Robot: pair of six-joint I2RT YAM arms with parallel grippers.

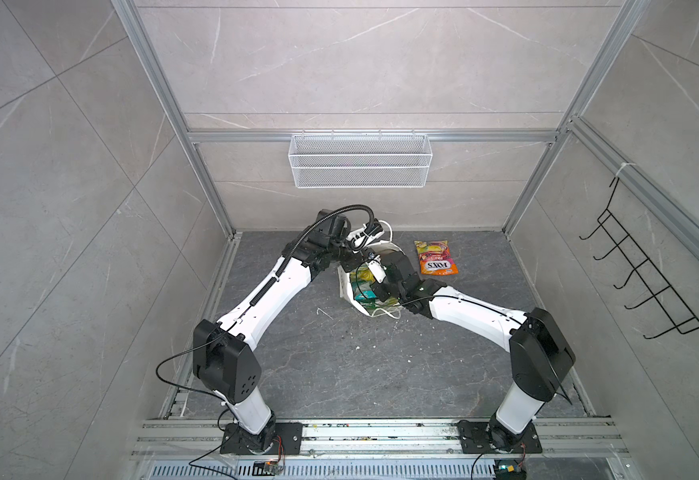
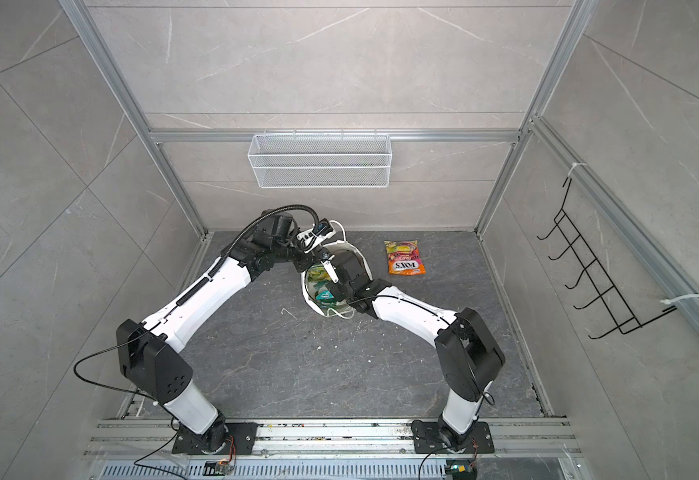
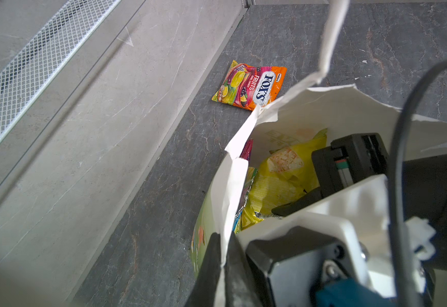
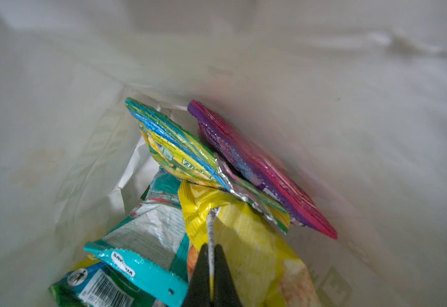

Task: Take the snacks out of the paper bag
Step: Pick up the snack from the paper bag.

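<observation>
Paper bag (image 3: 310, 106) on dark stone (image 1: 339, 365), grey walls (image 1: 360, 62), L hand (image 3: 223, 255) pinches rim, R hand (image 4: 211, 265) grips yellow snack (image 4: 249, 239)

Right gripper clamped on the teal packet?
No: the right gripper is shut on the back seam of the yellow packet; the teal packet lies beside it.

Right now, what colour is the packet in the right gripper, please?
The packet is yellow, shown best in the right wrist view.

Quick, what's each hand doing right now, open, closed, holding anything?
Left hand: closed, pinching the paper bag at its rim.
Right hand: closed on the yellow packet, inside the bag.
</observation>
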